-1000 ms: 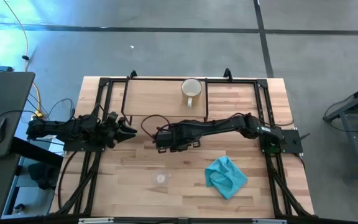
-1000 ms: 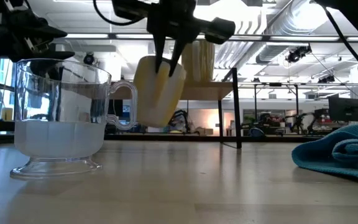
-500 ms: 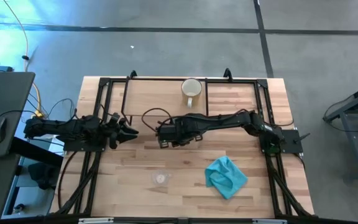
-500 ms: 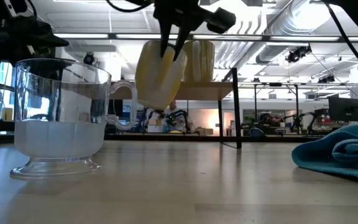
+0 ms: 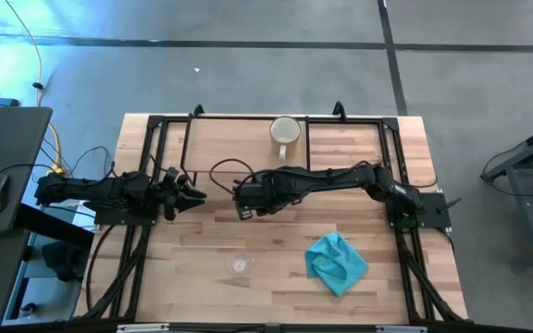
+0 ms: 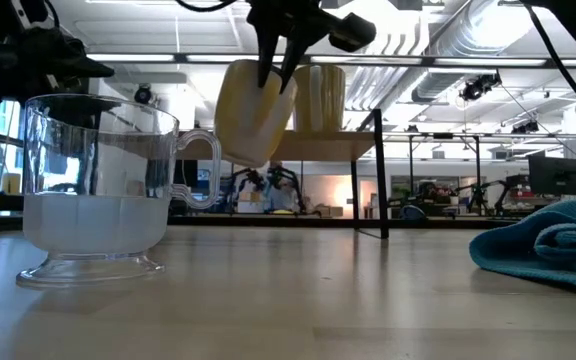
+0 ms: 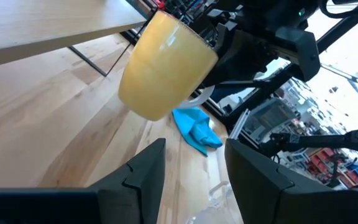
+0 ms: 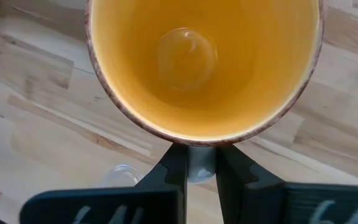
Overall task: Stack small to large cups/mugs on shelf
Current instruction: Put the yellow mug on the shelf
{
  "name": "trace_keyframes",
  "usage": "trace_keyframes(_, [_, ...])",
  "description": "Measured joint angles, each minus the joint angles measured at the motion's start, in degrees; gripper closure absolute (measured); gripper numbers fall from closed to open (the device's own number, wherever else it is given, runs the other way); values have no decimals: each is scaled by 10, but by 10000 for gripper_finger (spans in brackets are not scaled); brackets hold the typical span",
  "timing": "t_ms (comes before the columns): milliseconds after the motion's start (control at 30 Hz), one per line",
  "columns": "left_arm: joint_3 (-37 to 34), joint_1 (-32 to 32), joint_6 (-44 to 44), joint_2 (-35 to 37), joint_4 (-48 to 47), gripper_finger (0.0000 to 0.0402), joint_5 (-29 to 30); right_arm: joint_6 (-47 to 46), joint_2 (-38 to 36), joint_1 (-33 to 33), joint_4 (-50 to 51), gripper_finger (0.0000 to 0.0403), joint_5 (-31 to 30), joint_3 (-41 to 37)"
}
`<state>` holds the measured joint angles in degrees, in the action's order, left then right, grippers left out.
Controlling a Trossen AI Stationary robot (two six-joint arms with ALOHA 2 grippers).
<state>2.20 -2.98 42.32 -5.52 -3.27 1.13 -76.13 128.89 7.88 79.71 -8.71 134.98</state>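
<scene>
The orange mug [image 6: 253,112] hangs in the air in front of the shelf [image 6: 353,148], and my right gripper [image 6: 276,72] is shut on it; the left wrist view shows the mug [image 7: 165,65] tilted, and the right wrist view looks into the mug's mouth [image 8: 204,62]. The cream-white mug [image 5: 285,132] stands on its base on the shelf board [image 5: 239,148]. The clear glass cup [image 5: 239,265] stands on the table near the front edge, and close to the low camera [image 6: 98,190]. My left gripper [image 5: 195,194] waits open left of the shelf, touching nothing. My right gripper pinches the mug between its two fingers [image 8: 173,163] at a grey part, which looks like the handle [image 8: 201,163], on the outer wall just below the rim. The fingers come from above, pointing down [image 6: 268,62]. The mug is lifted clear and hangs tilted.
A teal-blue cloth [image 5: 336,262] lies crumpled on the table's near right part. The shelf's black wire legs [image 6: 378,190] stand on the table beneath the board. Bare board lies left of the cream mug.
My right gripper has risen with the orange mug and drifted a little toward the shelf at the far edge. The mug now hangs higher, level with the shelf board, and stays tilted.
</scene>
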Motion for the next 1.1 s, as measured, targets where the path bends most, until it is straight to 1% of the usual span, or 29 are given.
trace_keyframes(200, [0, 0, 8, 0, 0, 247, 0, 21, -3, 1, -11, 380, -10, 0])
trace_keyframes(400, [0, 0, 15, 0, 0, 247, 1, 31, -20, 1, -6, 380, -36, 0])
trace_keyframes(600, [0, 0, 16, 0, 2, 247, 15, 35, -41, -1, -1, 380, -62, 0])
trace_keyframes(733, [0, 0, 16, 0, 2, 247, 16, 47, -47, -9, -9, 380, -63, 0])
trace_keyframes(967, [0, 0, 17, 0, 2, 247, 16, 89, -47, -33, -54, 380, -62, 0])
trace_keyframes(1100, [0, 0, 23, 0, 2, 247, 15, 104, -47, -49, -55, 380, -61, 0])
